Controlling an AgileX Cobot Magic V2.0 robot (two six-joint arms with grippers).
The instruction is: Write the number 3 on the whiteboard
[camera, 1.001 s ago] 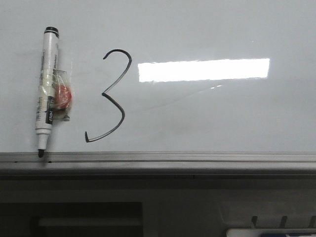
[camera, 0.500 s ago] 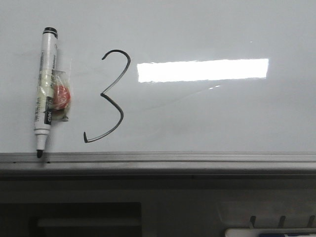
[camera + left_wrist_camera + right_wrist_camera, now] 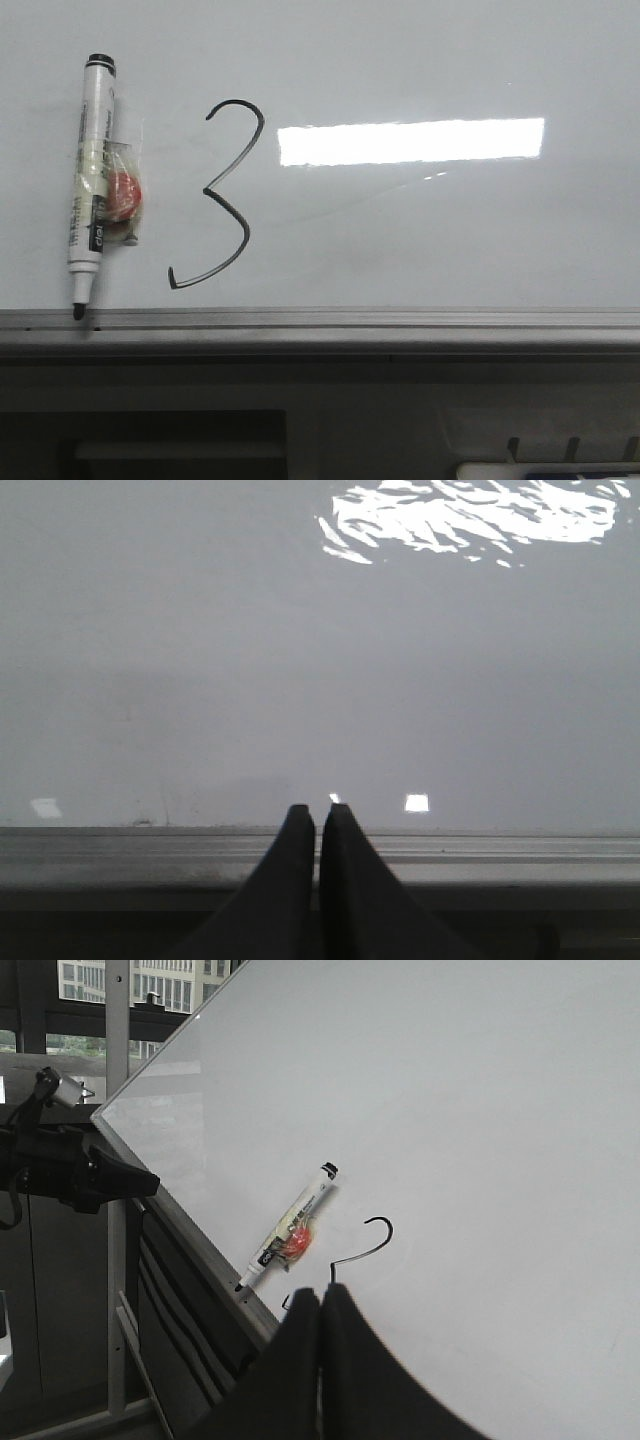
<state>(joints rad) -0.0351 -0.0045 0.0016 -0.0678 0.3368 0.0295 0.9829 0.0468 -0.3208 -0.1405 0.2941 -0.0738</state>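
On the whiteboard (image 3: 430, 230) stands a thin black number 3 (image 3: 228, 206), left of a bright rectangular light reflection (image 3: 410, 142). A white marker pen (image 3: 90, 190) lies left of the 3, its tip down on the grey edge rail (image 3: 330, 322). Neither gripper shows in the front view. The left gripper (image 3: 318, 811) is shut and empty over the rail (image 3: 150, 852), facing the bare whiteboard (image 3: 300, 660). The right gripper (image 3: 322, 1294) is shut and empty, held off the whiteboard (image 3: 480, 1110); its fingers hide the lower part of the number 3 (image 3: 366, 1249), beside the marker pen (image 3: 290, 1228).
A small clear packet with something red (image 3: 126, 196) sits against the marker. Below the rail are dark frame parts (image 3: 180, 440). In the right wrist view a dark arm with cables (image 3: 75, 1175) hangs beyond the board's edge, with windows behind it.
In the front view the marker and the 3 sit a few pixels further left than a second ago. Nothing else differs.
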